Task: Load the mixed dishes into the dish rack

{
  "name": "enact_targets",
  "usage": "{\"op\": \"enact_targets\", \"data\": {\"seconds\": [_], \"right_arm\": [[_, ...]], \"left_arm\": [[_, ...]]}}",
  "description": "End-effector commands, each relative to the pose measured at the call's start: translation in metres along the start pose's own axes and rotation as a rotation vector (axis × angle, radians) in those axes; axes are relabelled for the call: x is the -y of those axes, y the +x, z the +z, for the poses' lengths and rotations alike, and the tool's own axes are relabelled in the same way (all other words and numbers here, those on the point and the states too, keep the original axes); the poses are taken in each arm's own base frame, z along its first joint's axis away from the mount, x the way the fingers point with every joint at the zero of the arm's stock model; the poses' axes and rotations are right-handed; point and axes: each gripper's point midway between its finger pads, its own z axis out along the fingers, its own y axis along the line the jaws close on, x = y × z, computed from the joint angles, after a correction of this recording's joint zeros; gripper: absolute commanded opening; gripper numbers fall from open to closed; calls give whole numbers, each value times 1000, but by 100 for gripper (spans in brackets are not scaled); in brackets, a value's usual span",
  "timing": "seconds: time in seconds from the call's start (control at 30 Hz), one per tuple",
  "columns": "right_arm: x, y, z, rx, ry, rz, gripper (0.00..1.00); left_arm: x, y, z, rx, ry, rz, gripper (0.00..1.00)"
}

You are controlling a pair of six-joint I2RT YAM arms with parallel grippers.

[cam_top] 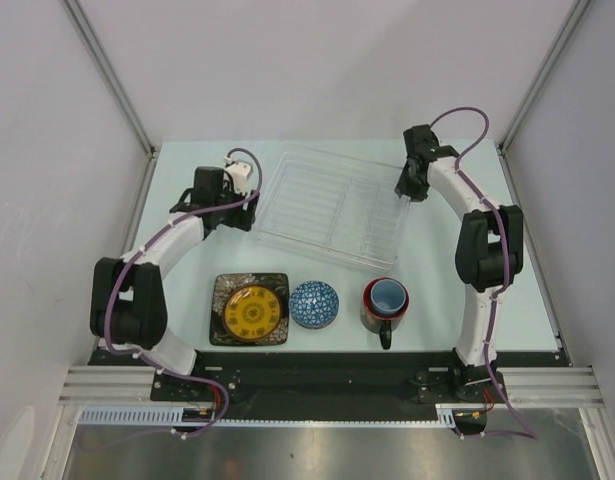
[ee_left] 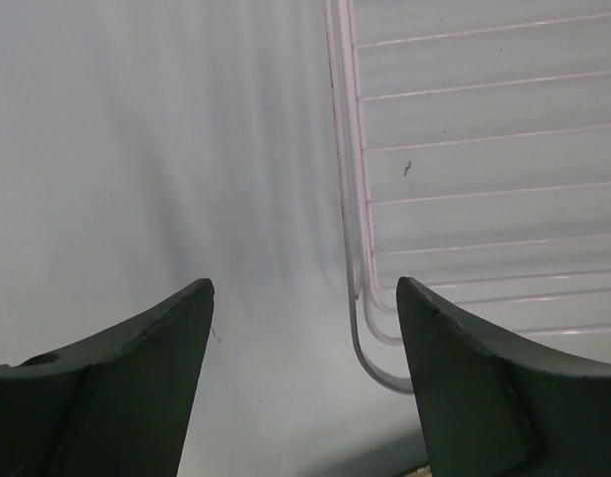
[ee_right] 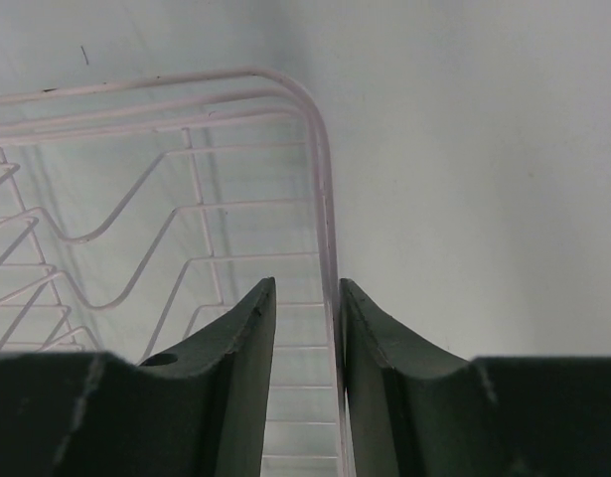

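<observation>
The clear dish rack (cam_top: 332,205) lies at the far middle of the worktop (cam_top: 437,290). The right claw (ee_right: 307,283) straddles its right rim with fingers drawn close, though I cannot tell whether they pinch it, and the left claw (ee_left: 305,288) hangs wide open over the rack's left corner. Along the near edge sit the small round yellow plate (cam_top: 252,312) on the black square floral plate (cam_top: 222,285), the blue-white patterned bowl (cam_top: 314,304), and the light blue cup (cam_top: 389,296) inside the dark red-lined mug (cam_top: 369,312).
</observation>
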Motion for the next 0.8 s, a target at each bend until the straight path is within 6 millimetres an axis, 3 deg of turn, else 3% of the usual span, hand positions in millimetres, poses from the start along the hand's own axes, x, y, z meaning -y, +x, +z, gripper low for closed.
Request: {"op": "enact_targets", "data": {"seconds": [0.0, 0.27, 0.43, 0.6, 0.63, 0.77], "right_arm": [[-31, -6, -8, 2, -83, -55, 36], [-58, 7, 2, -38, -135, -115, 40], [-68, 2, 1, -32, -150, -138, 60], [-74, -19, -25, 53, -122, -189, 86], [-72, -24, -31, 76, -106, -191, 97], [-69, -41, -71, 171, -87, -208, 100]], "left_arm": [[5, 0, -26, 42, -4, -9, 79], [14, 28, -39, 21, 7, -40, 79], [12, 26, -45, 31, -8, -27, 79], [2, 9, -55, 65, -53, 0, 79], [0, 0, -59, 84, -66, 6, 79], [-15, -23, -71, 135, -131, 45, 80]]}}
